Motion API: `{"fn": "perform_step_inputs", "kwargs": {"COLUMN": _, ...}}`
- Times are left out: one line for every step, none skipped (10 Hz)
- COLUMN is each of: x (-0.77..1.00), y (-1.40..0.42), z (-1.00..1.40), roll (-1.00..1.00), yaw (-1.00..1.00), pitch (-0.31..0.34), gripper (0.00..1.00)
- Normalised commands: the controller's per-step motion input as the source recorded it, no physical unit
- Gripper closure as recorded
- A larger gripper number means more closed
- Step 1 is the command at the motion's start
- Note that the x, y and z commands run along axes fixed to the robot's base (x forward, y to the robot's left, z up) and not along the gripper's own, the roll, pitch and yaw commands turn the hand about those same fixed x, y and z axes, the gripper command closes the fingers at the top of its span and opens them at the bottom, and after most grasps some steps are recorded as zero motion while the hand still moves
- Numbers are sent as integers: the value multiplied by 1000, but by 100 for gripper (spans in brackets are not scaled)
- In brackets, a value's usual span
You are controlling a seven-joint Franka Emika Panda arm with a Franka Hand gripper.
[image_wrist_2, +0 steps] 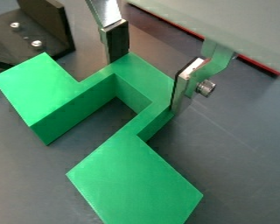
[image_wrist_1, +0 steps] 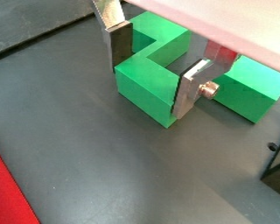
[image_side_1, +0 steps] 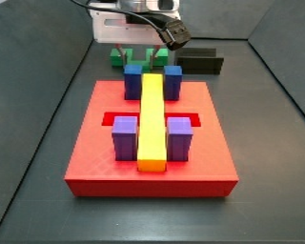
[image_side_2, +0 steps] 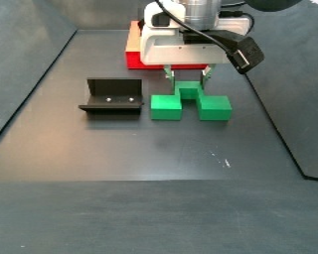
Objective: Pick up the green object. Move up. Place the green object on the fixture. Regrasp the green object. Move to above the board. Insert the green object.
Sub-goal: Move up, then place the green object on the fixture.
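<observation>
- On the dark floor at the left of a side view stands the fixture (image_side_2: pixel 110 97), a black L-shaped bracket with its upright wall toward the left and back; a corner of it also shows in a wrist view (image_wrist_2: pixel 32 31).
- Just beside it to the right lies the green object (image_side_2: pixel 191 103), flat on the floor and apart from the fixture, its two wings to either side of a narrower middle part.
- Directly over that middle part hangs the gripper (image_side_2: pixel 186 77), lowered so the silver fingers (image_wrist_2: pixel 188 85) straddle the green centre in both wrist views (image_wrist_1: pixel 157 64).
- Jaws stand closed, one plate to each side of the raised section, the pads gripping the plastic.
- Behind the gripper sits the red board (image_side_2: pixel 132 38), mostly hidden by the arm.
- From the opposite side view, the board (image_side_1: pixel 91 157) fills the foreground, carrying a yellow bar (image_side_1: pixel 152 124) and blue and purple blocks (image_side_1: pixel 126 139), with the green object (image_side_1: pixel 117 58) behind it.
</observation>
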Motion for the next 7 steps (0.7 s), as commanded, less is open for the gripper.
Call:
{"fn": "perform_step_inputs", "kwargs": {"x": 0, "y": 0, "z": 833, "roll": 0, "yaw": 0, "pitch": 0, "gripper": 100}}
{"fn": "perform_step_inputs", "kwargs": {"x": -31, "y": 43, "z": 816, "roll": 1, "yaw": -32, "pitch": 10, "gripper": 100}}
{"fn": "perform_step_inputs", "kwargs": {"x": -69, "y": 18, "z": 624, "roll": -37, "yaw": -30, "pitch": 17, "gripper": 100}}
{"fn": "perform_step_inputs", "kwargs": {"x": -29, "y": 20, "z": 252, "roll": -102, "yaw": -17, "pitch": -12, "gripper": 100}}
{"fn": "perform_step_inputs", "kwargs": {"x": 0, "y": 0, "z": -17, "roll": 0, "yaw": 0, "pitch": 0, "gripper": 100}}
{"fn": "perform_step_inputs", "kwargs": {"x": 0, "y": 23, "z": 0, "roll": 0, "yaw": 0, "pitch": 0, "gripper": 100}}
{"fn": "perform_step_inputs", "kwargs": {"x": 0, "y": 0, "z": 0, "roll": -14, "yaw": 0, "pitch": -40, "gripper": 100}}
